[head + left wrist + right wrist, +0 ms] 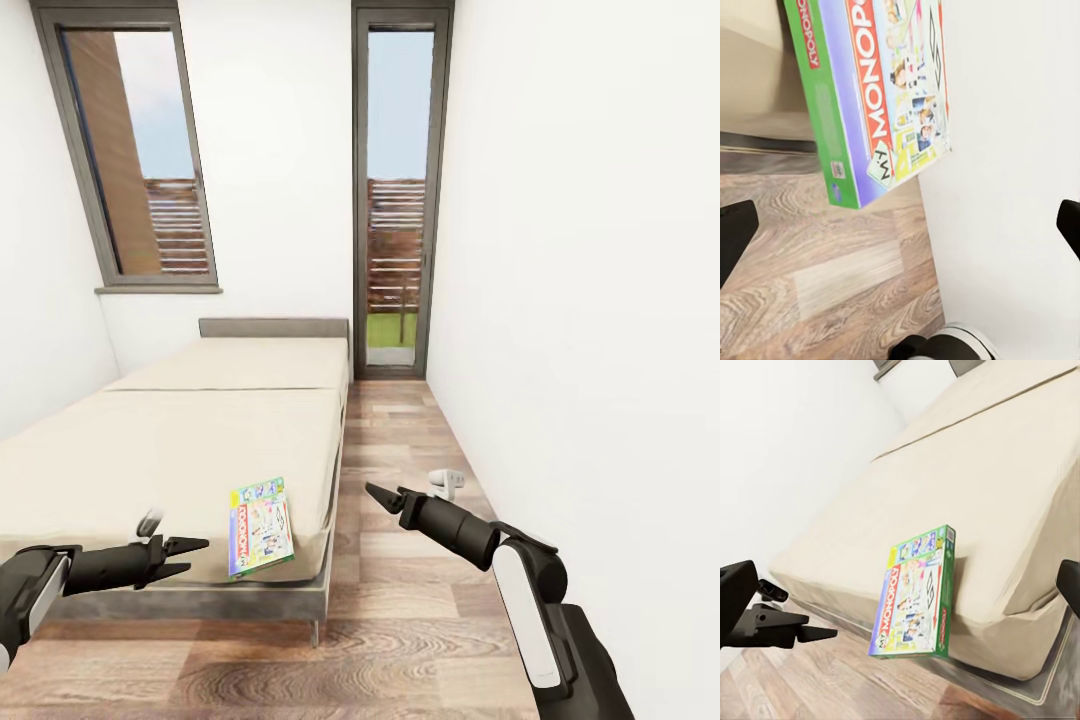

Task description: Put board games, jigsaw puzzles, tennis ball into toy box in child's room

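While the left gripper [195,557] was held with its jaws parted and empty just off the foot end of the bed [180,440], the right gripper [378,493] was held over the wooden floor [400,600] beside the bed; its jaws were also parted and empty. In the right wrist view the left gripper [814,634] was seen near the mattress corner, apart from the board game [913,598].

That white-blue box with the green edge [261,526] was laid flat at the foot edge of the mattress, close to the corner nearest the aisle, with one end projecting past the edge, as confirmed in the left wrist view [877,97].

The step in hand was judged to be the pickup of this box. A good grasp would be obtained at the overhanging end, with the jaws closed across the thin thickness. A slow approach was advised, since a nudge could tip the box to the floor.
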